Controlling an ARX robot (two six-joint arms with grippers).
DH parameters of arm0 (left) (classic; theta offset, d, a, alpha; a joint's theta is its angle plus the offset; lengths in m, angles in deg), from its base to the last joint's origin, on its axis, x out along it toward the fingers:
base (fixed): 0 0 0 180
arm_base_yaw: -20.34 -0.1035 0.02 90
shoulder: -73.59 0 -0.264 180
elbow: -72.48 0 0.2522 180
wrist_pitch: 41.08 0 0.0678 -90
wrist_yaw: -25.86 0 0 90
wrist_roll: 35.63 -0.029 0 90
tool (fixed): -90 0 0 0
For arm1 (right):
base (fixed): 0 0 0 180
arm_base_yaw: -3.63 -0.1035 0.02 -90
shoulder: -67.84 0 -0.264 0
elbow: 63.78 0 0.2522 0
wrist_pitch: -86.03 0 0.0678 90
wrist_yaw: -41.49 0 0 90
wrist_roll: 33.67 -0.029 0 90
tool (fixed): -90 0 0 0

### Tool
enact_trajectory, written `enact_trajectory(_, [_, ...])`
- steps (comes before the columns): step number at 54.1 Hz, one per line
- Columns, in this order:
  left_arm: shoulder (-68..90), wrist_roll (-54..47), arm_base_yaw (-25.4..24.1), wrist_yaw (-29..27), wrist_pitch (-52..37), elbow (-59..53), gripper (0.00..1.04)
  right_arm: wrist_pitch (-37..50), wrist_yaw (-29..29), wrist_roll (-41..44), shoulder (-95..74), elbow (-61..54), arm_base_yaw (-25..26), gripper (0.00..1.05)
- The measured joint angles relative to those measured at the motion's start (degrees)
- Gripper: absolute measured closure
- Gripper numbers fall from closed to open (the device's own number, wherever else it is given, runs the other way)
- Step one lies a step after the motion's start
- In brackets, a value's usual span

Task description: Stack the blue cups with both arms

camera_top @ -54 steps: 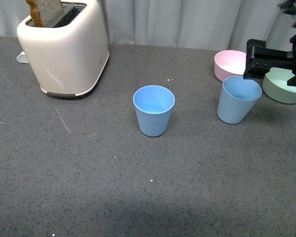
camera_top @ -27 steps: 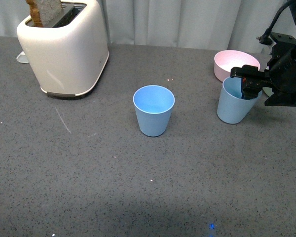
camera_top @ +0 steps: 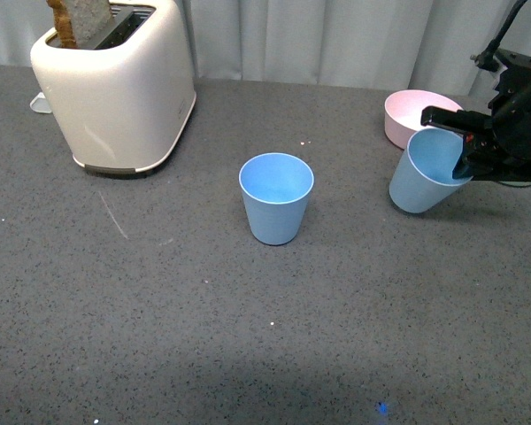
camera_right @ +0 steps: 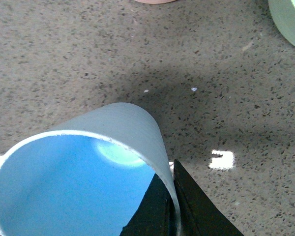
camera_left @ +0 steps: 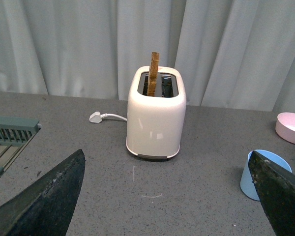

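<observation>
I see a cream plastic toaster (camera_top: pixel 115 88) holding brown toast (camera_top: pixel 78 19) on the grey speckled counter (camera_top: pixel 159 310), with a round pink bowl (camera_top: pixel 407 113) well apart from it.

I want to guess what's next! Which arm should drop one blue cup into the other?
Right. The right tool pinches the tilted cup by its rim, so it can probably carry it to the middle cup. The left tool is open, holding nothing.

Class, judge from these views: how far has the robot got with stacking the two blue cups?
Done: the right gripper grips the rim of the right-hand cup. In hand: that cup is tilted in the grip. Left: nesting it with the upright middle cup; the left gripper is open, empty.
</observation>
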Motion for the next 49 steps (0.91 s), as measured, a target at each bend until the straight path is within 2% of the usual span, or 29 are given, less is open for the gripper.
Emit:
enact_trajectory(9, [0.0,-0.02,0.0,0.0,0.0,0.0,0.07,-0.85,-8.28,-1.16,6.8,-0.85,-0.85,1.04])
enact_trajectory(17, [0.0,-0.02,0.0,0.0,0.0,0.0,0.07,-1.7,-11.76,-1.29,11.41,-0.85,-6.01,1.04])
enact_trajectory(29, [0.0,-0.02,0.0,0.0,0.0,0.0,0.07,-2.16,-12.72,-2.19,10.45,-0.26,-12.85,1.04])
enact_trajectory(49, [0.0,-0.02,0.0,0.0,0.0,0.0,0.07,-2.12,-10.62,-2.8,6.91,1.18,-15.85,1.04])
